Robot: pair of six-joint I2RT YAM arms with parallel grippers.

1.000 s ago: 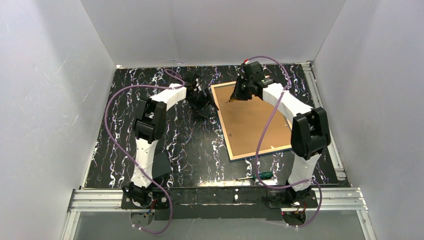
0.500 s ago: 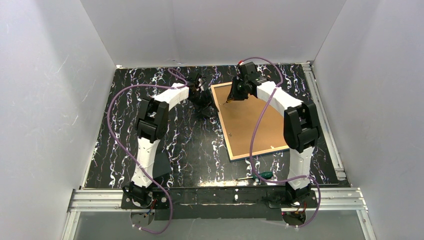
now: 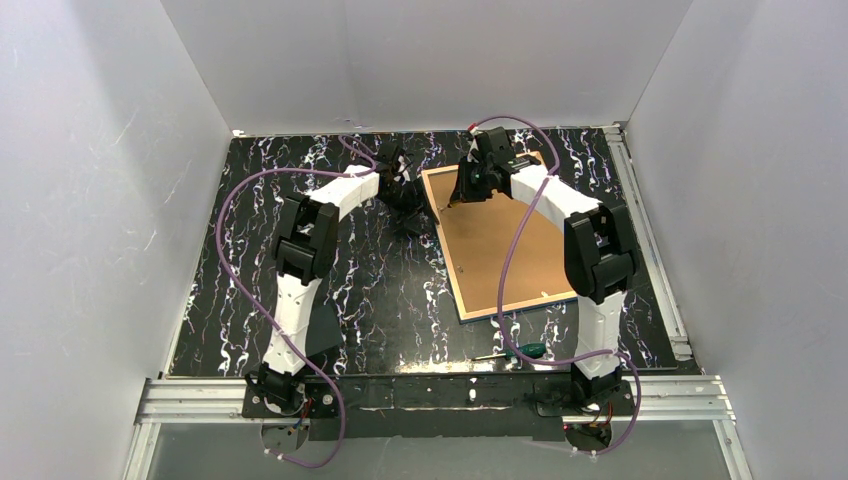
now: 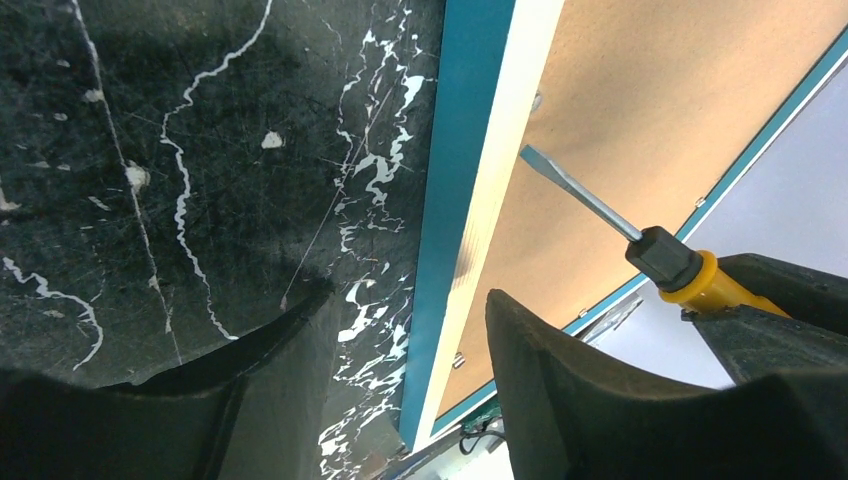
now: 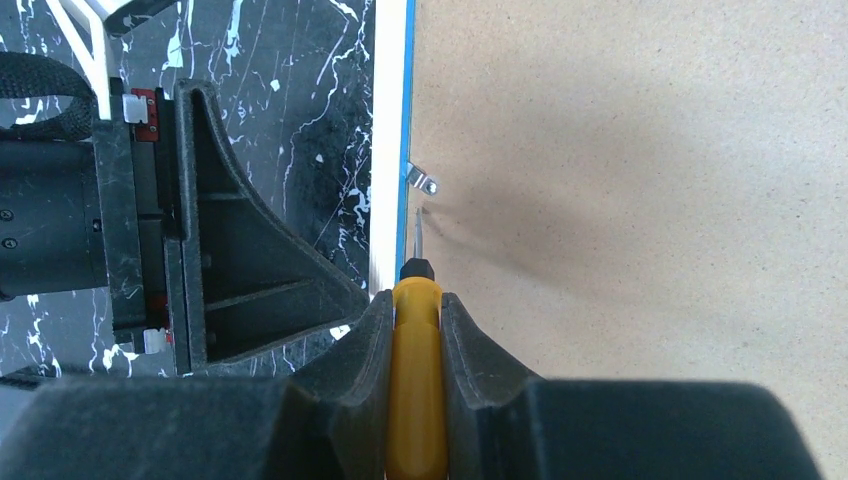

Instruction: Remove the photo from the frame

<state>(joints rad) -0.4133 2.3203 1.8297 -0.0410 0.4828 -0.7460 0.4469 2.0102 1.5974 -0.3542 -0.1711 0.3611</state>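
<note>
the photo is out of sight: the frame (image 4: 455, 200) lies back up and the brown backing board (image 5: 640, 200) covers its opening. the handle of the yellow screwdriver (image 5: 415, 400) runs off the bottom of the right wrist view. from above, the blade and the tips of the right gripper (image 3: 458, 198) are too small to make out; the left gripper (image 3: 412, 205) merges with the dark table (image 3: 380, 300) near its far edge.

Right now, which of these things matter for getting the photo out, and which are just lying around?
In use: frame, backing board, metal tab, yellow screwdriver in the right gripper, left gripper at the frame's edge.
Lying about: green screwdriver near the arms' bases.
</note>
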